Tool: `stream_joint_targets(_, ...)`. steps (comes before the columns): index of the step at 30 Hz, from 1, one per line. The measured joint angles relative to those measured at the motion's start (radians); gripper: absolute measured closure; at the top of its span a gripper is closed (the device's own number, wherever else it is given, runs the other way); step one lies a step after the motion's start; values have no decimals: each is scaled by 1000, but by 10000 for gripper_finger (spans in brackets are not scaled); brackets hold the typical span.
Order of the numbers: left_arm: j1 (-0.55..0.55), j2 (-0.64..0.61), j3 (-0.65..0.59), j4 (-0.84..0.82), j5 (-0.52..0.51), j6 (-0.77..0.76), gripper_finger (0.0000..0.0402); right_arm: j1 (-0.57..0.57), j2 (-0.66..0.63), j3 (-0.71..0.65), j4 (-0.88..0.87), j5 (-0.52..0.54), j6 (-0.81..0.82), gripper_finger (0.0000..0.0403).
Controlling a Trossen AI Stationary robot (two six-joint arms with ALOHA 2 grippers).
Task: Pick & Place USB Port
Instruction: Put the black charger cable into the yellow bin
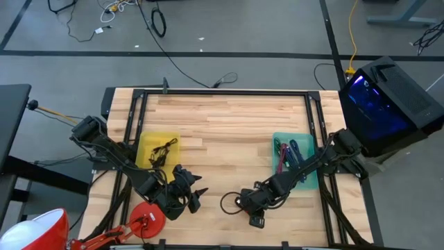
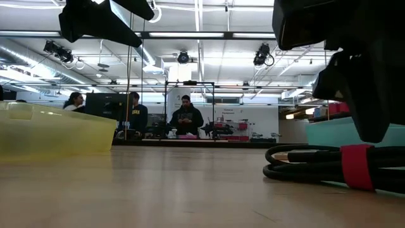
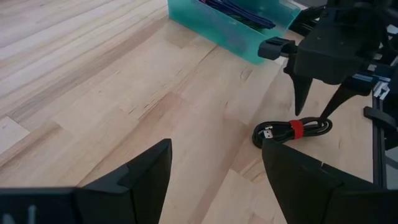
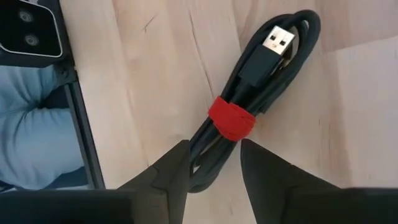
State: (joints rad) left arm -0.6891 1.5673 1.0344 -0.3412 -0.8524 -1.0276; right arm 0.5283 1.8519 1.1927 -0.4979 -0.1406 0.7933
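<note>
USB cable (image 4: 249,106), coiled and bound with a red strap (image 4: 231,119), on bare wood near the teal bin (image 1: 294,158). Right gripper (image 4: 214,163) poised above its coil, fingers parted, nothing held. Left gripper (image 1: 194,196) idle beside the yellow bin (image 1: 157,151), fingers spread.

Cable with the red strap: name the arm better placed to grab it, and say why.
Right. Its hand hangs open directly over the cable, fingers either side of the coil near the red strap. The left hand sits open farther off across bare table.
</note>
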Motion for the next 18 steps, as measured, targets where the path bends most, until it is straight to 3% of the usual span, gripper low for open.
stream_joint_targets(9,0,0,0,-1,0,0,148,0,0,-1,-20,2,0,257)
stream_joint_targets(18,0,5,0,0,0,0,148,3,1,-119,166,-28,62,257)
